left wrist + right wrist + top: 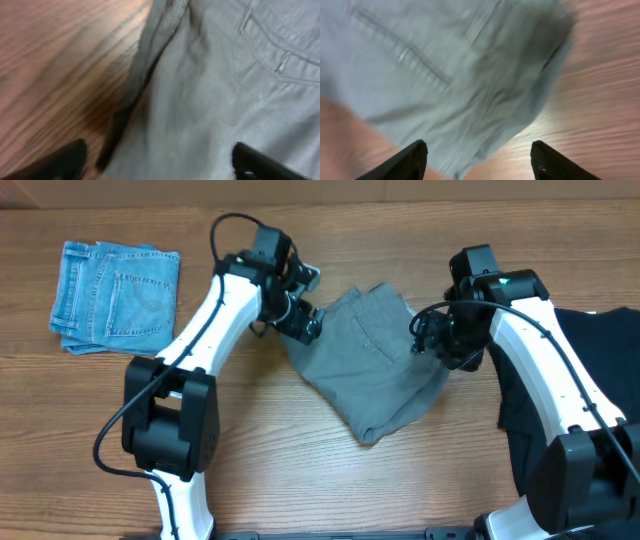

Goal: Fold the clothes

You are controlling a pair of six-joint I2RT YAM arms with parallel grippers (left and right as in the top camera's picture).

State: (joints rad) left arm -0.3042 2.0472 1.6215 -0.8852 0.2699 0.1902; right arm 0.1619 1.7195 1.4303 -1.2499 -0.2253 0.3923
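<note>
The clothes (375,360), a mid-grey garment, lie crumpled and partly folded in the middle of the wooden table. My left gripper (306,321) hovers at their upper-left edge. In the left wrist view it (160,167) stands open, its dark fingertips (65,162) wide apart over the grey cloth (220,100), with a stitched pocket seam and a belt loop showing. My right gripper (424,340) is at the clothes' right edge. In the blurred right wrist view it (477,162) is open above a rumpled cloth corner (470,75), with nothing held between its fingers.
Folded light-blue denim jeans (115,295) lie at the far left of the table. A black garment (600,380) is spread at the right edge, under my right arm. Bare wood (300,470) shows along the table's front.
</note>
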